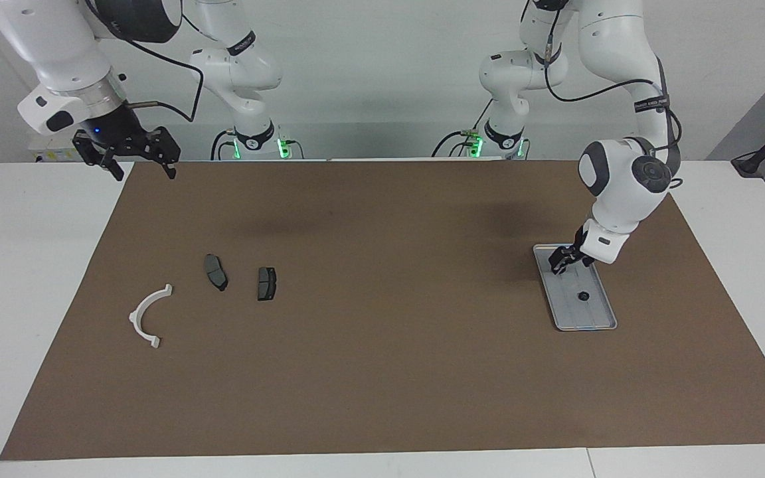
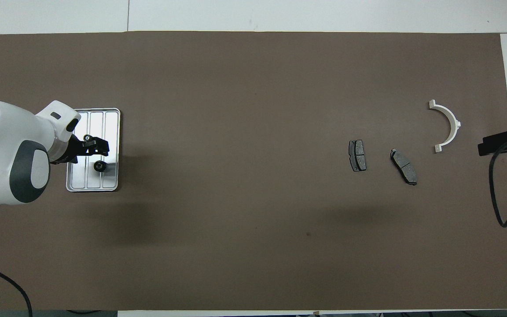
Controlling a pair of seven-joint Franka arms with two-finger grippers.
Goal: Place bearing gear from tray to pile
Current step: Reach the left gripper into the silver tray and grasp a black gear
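The silver tray (image 1: 594, 317) (image 2: 112, 127) lies toward the left arm's end of the table. Two small black bearing gears sit in it. One gear (image 1: 582, 296) (image 2: 87, 138) lies farther from the robots. The other gear (image 2: 99, 165) shows only from overhead, since my left gripper (image 1: 563, 259) (image 2: 96, 148) hangs low and open over that end of the tray and covers it in the facing view. Whether the gripper touches it I cannot tell. The pile is the white half-ring (image 1: 135, 316) (image 2: 455, 121) and two brake pads (image 1: 216, 271) (image 1: 266, 283). My right gripper (image 1: 145, 167) waits, open.
A brown mat (image 1: 382, 372) covers most of the white table. The brake pads (image 2: 357, 155) (image 2: 404, 166) lie beside the half-ring, toward the table's middle. The right gripper (image 2: 500, 144) hangs at the mat's edge, with a black cable looping below it.
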